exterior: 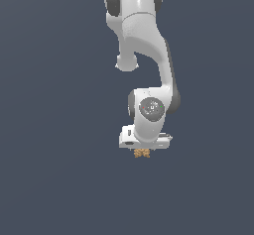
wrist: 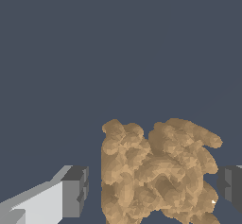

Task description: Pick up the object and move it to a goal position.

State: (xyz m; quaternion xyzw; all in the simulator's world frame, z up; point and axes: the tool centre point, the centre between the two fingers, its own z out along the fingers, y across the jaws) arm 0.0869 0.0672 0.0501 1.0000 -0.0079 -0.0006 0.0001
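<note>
The object [exterior: 142, 153] is a tiny orange-tan, lumpy, speckled thing lying on the dark floor, directly under the white hand in the exterior view. In the wrist view the object [wrist: 156, 176] fills the space between the two grey fingertips [wrist: 74, 191]. My gripper [wrist: 153, 190] is open and straddles it. A thin gap shows between one pad and the object, and the other pad sits right at its edge. From the exterior view the gripper [exterior: 142, 149] points straight down, with its fingers mostly hidden behind the hand.
The white arm [exterior: 149, 55] reaches down from the top of the exterior view. A plain dark grey-blue floor [exterior: 49, 179] surrounds the object on all sides. No other object or marker shows.
</note>
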